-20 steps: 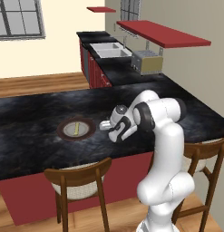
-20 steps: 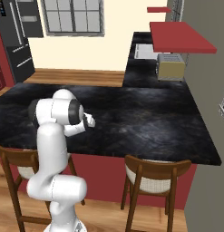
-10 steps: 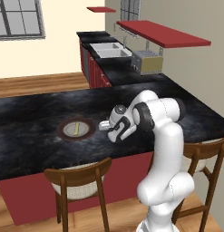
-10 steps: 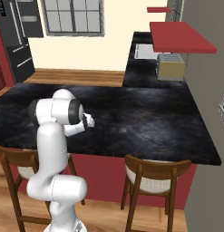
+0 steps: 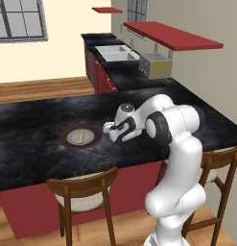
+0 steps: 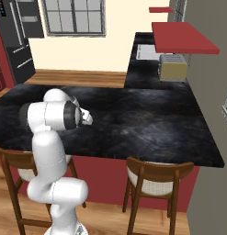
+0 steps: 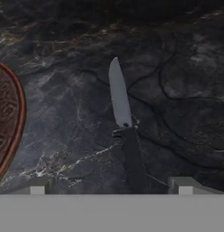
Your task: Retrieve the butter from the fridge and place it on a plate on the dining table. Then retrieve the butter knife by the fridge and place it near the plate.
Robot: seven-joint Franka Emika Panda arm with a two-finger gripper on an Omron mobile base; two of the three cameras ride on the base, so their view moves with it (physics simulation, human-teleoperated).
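The butter knife [image 7: 121, 113] lies flat on the dining table [image 5: 33, 120], grey blade pointing away and dark handle running down between my fingertips [image 7: 38, 186]. My gripper [image 7: 111, 186] is open just above the handle and touches nothing; its jaws stand wide on either side. In the left base view the gripper [image 5: 110, 132] hangs low over the stone, just right of the plate [image 5: 80, 137]. The butter [image 5: 81, 136], a small yellow stick, rests on the plate's centre. The plate's brown rim [image 7: 17, 113] shows at the left of the hand view, a short gap from the knife. The fridge [image 6: 18, 36] stands far off at the back left.
Two wooden chairs [image 5: 84, 192] [image 6: 154, 181] stand at the table's near edge. A toaster [image 5: 155, 66] and a sink [image 5: 115, 52] are on the far counter under a red shelf [image 5: 170, 34]. Bare stone spreads right of the arm.
The jaws have spread wide and let the knife go onto the table. The arm has drawn back at the elbow.
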